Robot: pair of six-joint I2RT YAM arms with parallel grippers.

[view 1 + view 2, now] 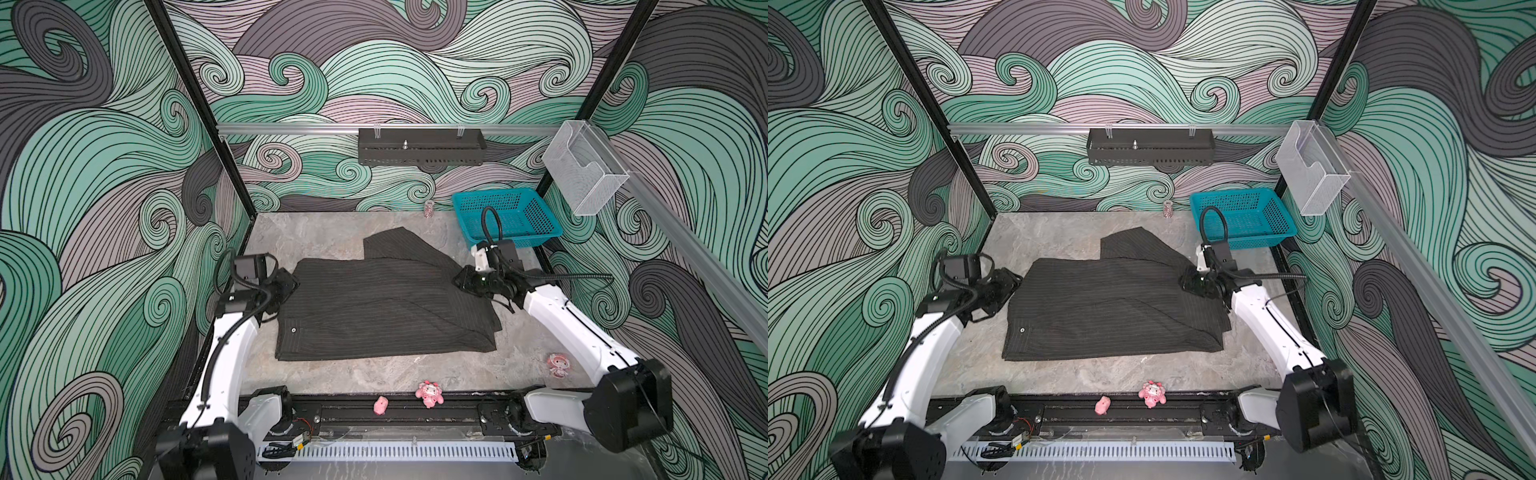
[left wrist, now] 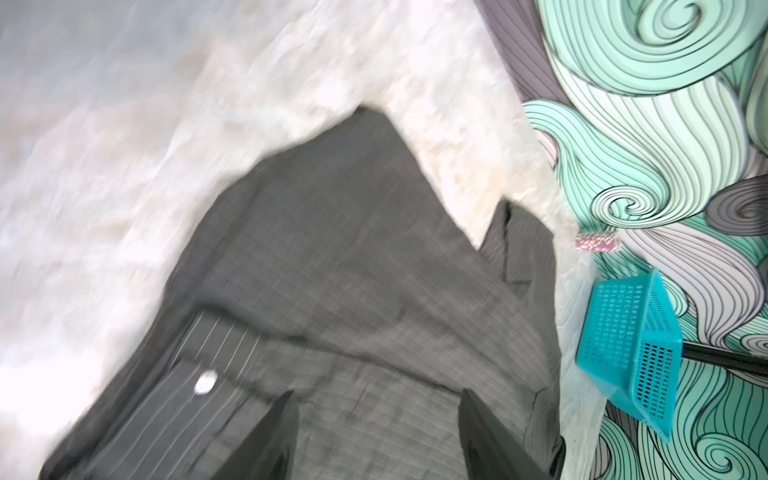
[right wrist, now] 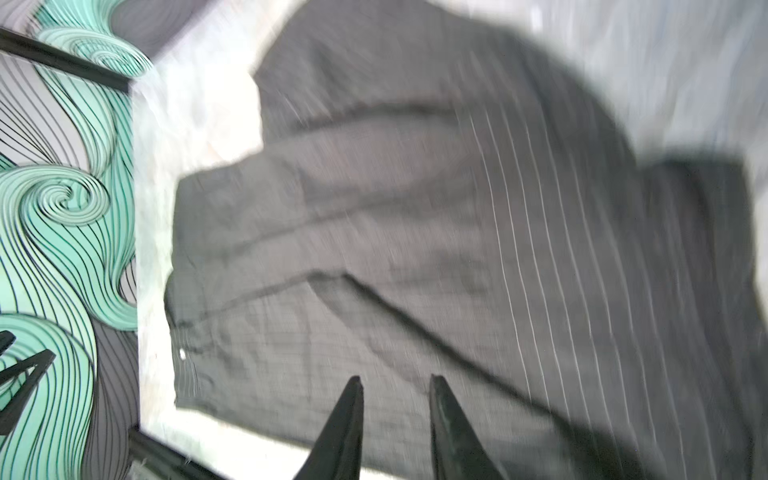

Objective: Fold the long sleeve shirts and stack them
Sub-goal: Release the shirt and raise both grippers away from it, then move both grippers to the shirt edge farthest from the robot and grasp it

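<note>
The long sleeve shirt is dark charcoal with thin pale pinstripes. It lies folded into a rough rectangle in the middle of the grey table, with one flap sticking out toward the back. A light button shows near its front left corner. At the shirt's left edge my left gripper is open wide over the cloth, nothing pinched. My right gripper sits at the shirt's right edge, open with a narrower gap, only cloth showing beyond the fingers. Both wrist views are blurred.
A teal basket stands at the back right, behind the right arm. A small patterned roll sits against the back wall. Pink plush toys lie along the front rail, and another lies at the right front. A black shelf hangs on the back wall.
</note>
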